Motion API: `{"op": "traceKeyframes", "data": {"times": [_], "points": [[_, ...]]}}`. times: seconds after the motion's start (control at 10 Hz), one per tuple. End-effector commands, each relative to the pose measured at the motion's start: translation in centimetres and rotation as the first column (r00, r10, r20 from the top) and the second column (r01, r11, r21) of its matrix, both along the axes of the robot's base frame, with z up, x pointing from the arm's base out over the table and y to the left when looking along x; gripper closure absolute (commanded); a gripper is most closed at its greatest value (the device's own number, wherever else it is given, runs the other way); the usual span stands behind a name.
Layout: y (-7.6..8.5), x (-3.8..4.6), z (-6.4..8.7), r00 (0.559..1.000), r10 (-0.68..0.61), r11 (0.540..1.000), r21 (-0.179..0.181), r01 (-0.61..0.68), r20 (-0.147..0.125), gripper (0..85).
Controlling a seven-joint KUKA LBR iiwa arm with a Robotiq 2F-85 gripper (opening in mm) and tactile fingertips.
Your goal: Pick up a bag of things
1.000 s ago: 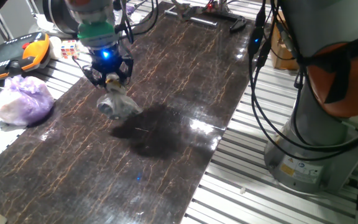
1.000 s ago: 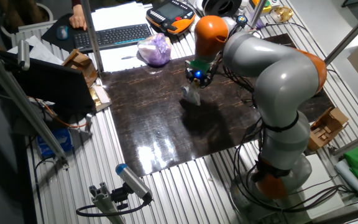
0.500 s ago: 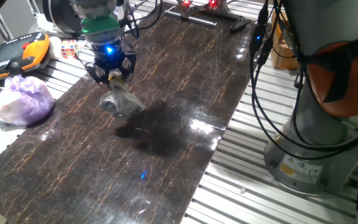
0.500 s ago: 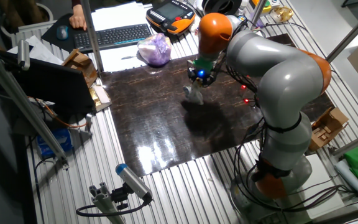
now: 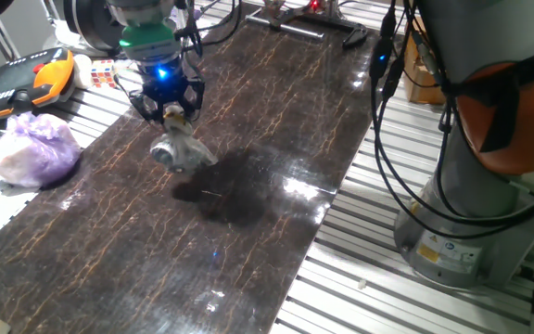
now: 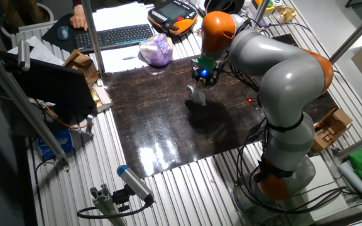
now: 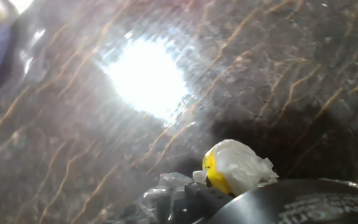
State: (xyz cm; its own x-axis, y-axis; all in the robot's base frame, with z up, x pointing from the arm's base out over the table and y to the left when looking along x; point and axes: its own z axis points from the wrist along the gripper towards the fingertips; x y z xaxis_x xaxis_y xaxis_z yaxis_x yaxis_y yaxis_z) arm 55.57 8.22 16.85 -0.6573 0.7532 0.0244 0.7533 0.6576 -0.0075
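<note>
The small clear bag with grey shiny contents hangs from my gripper above the dark marble-patterned mat. The gripper is shut on the bag's yellow-white tied top. In the other fixed view the bag hangs just below the gripper, clear of the mat. In the hand view the yellow-white knot sits at the bottom centre, with the grey contents partly hidden under the hand.
A larger purple-white bag lies at the mat's left edge, also in the other fixed view. An orange teach pendant and a keyboard lie beyond. The robot base stands at the right.
The gripper has lifted the small bag slightly higher and shifted a little toward the far end of the mat. The bag stays hanging from the fingers.
</note>
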Motion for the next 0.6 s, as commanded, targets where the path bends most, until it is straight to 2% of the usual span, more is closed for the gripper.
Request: {"op": "traceKeyframes", "data": {"times": [0.0, 0.1, 0.3, 0.5], "points": [[-0.17, -0.09, 0.01, 0.999, -0.051, 0.999, -0.019, 0.051, 0.007, 84.3], [-0.16, -0.15, 0.06, 0.999, -0.051, 0.998, -0.031, 0.051, 0.012, 84.3], [-0.03, -0.01, -0.01, 0.997, -0.074, 0.997, -0.013, 0.074, 0.024, 84.3], [-0.03, -0.01, -0.01, 0.991, -0.13, 0.991, -0.024, 0.131, 0.039, 84.3]]}}
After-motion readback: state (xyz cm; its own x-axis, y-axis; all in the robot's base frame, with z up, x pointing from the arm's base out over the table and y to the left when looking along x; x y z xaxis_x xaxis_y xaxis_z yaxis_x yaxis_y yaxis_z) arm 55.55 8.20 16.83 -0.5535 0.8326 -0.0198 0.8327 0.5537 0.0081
